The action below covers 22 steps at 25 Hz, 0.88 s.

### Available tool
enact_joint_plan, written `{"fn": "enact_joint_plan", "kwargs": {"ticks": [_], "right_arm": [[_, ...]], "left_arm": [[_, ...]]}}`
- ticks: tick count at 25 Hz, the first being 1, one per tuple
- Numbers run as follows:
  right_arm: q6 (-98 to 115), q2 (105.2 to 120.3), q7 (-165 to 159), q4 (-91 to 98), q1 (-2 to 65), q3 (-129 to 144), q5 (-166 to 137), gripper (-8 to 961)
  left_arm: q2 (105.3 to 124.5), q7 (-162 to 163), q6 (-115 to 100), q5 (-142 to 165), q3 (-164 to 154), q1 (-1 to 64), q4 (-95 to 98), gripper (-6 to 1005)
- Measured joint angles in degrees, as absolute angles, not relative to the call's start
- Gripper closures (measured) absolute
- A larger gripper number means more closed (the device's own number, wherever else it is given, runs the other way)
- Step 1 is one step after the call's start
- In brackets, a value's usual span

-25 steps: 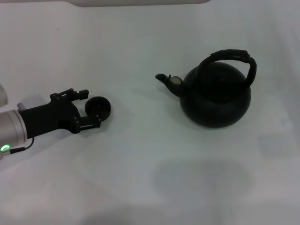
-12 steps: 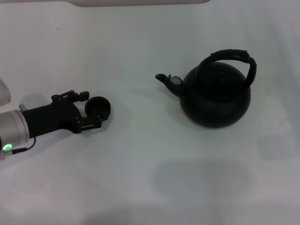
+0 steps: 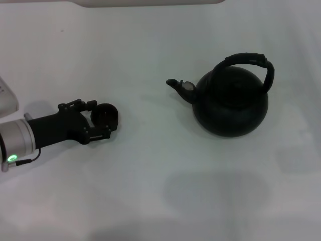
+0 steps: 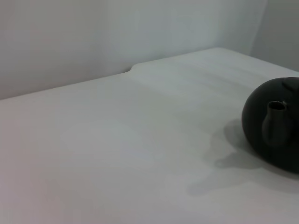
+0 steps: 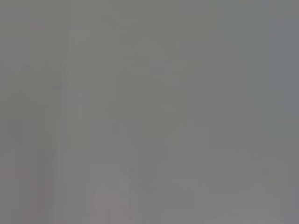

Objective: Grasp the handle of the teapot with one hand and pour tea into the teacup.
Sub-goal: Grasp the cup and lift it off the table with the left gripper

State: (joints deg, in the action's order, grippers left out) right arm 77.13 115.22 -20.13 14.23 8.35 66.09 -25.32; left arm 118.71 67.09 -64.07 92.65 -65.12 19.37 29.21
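The teapot (image 3: 230, 103) stands at the right of the white table, its spout (image 3: 176, 84) pointing left. Its arched handle (image 3: 251, 61) rises over the top, with no gripper on it. The teacup (image 3: 106, 115) sits on the table at the left. My left gripper (image 3: 98, 119) comes in from the left with a finger on each side of the teacup, still open. The teapot also shows in the left wrist view (image 4: 275, 126), far from that gripper. No tea is visible. My right gripper is out of view; its wrist view is plain grey.
The white table (image 3: 160, 175) spreads around both objects. A pale object (image 3: 6, 98) lies at the left edge, and the rim of a light tray-like shape (image 3: 150, 2) shows at the far edge.
My left arm has edged forward to the right and its fingers are still open at the teacup, which has not shifted. The teapot has not moved.
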Motion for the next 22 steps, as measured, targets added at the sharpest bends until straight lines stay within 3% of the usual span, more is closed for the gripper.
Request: {"fn": "enact_joint_plan", "kwargs": {"ticks": [22], "right_arm": [[77.6, 115.22, -20.3, 14.3, 8.3, 66.2, -25.3, 202]], "left_arm": [[118.82, 67.1, -62.8, 92.7, -65.1, 21.5, 26.3, 132]]}}
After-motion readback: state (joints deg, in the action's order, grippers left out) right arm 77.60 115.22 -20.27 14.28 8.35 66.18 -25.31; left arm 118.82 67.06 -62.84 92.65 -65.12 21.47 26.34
